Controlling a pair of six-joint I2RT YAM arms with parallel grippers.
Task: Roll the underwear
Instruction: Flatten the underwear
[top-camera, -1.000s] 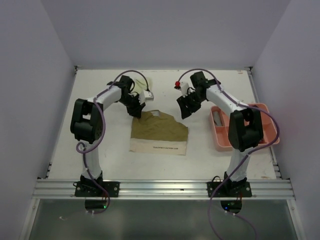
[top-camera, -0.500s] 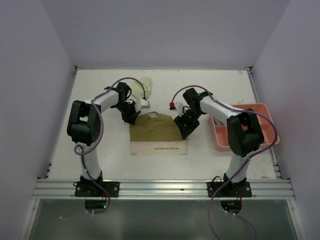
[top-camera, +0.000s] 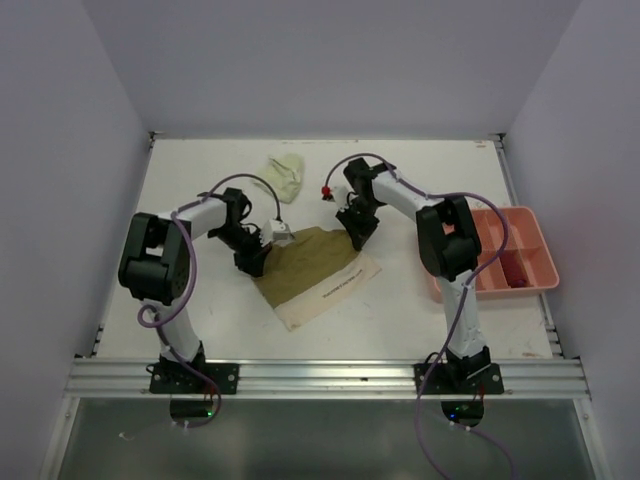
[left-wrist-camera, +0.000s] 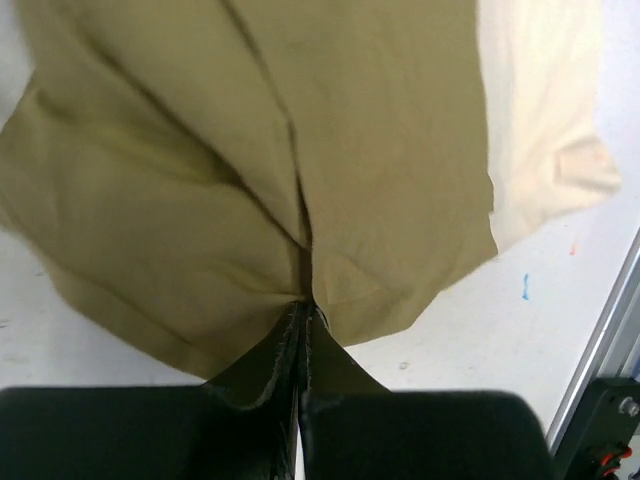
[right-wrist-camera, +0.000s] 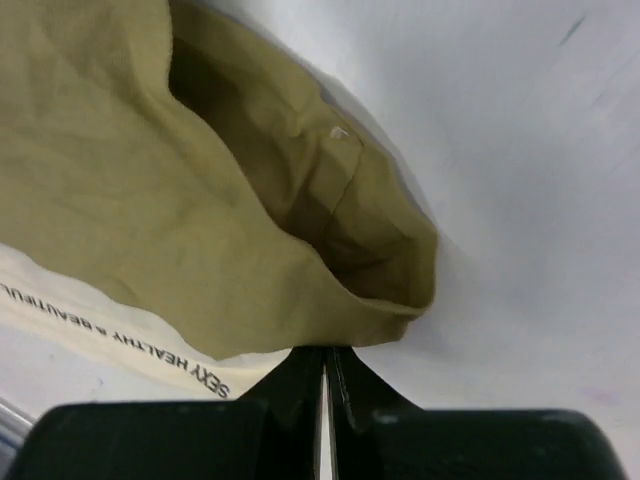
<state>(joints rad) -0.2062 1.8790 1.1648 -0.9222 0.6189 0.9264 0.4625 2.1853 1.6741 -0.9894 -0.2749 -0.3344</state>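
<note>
The olive-tan underwear (top-camera: 312, 262) lies flat mid-table, its cream printed waistband (top-camera: 335, 292) slanting toward the near right. My left gripper (top-camera: 254, 262) is shut on the garment's left edge. In the left wrist view the jaws meet on a pinched fold of the underwear (left-wrist-camera: 200, 180) at the left gripper (left-wrist-camera: 303, 312). My right gripper (top-camera: 357, 232) is at the far right corner. There the right gripper (right-wrist-camera: 325, 352) has its jaws together on the cloth's raised hem (right-wrist-camera: 380, 300), beside the waistband (right-wrist-camera: 120, 335).
A pale yellow-green garment (top-camera: 285, 172) lies crumpled toward the back, behind the left arm. A salmon-pink compartment tray (top-camera: 520, 211) stands at the right with a dark red garment (top-camera: 516, 272) inside. White walls close in the table on three sides.
Both grippers came down onto the olive-tan garment and closed on its edges. The garment has turned, so its waistband now slants instead of lying parallel to the front edge.
</note>
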